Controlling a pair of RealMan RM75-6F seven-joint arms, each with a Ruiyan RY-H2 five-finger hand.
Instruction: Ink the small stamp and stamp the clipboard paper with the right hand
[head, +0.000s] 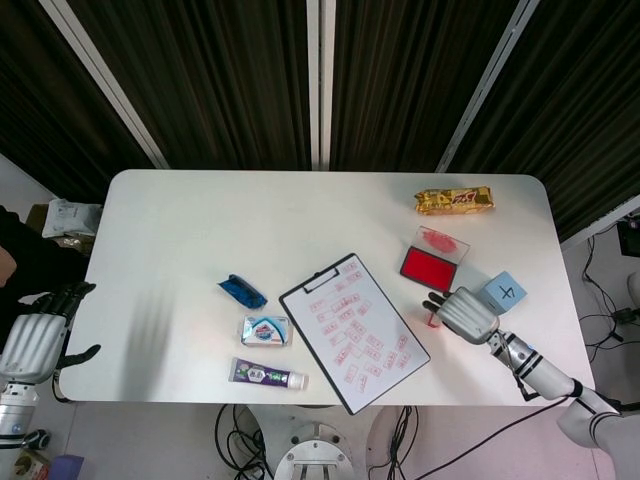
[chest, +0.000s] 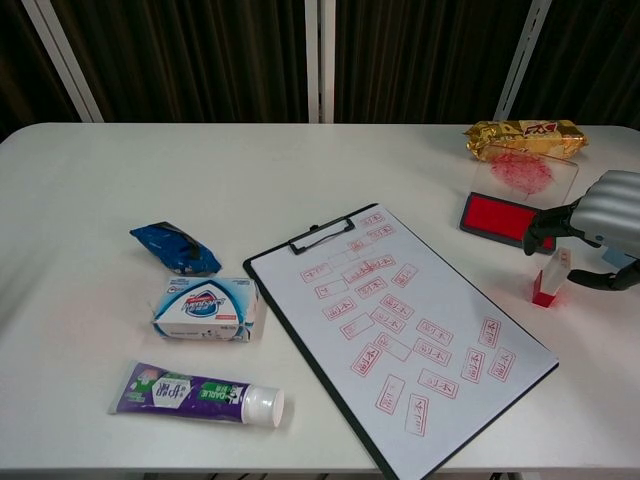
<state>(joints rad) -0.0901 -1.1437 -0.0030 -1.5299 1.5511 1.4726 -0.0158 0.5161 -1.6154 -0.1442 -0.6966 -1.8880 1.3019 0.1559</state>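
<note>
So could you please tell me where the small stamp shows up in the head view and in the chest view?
Head view: the small stamp is right of centre, just left of the right hand.
Chest view: the stamp stands upright at the right edge, beneath that hand.
Shared landmark: the red ink pad, just behind it.

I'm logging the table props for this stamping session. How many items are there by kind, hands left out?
Stamping gear: 3 – black clipboard with stamped paper, red ink pad with clear lid, small clear red-based stamp
Toiletries: 2 – boxed soap bar, purple toothpaste tube
Snack packets: 2 – gold wrapper, blue wrapper
Paper: 1 – blue note
Total: 8
</note>
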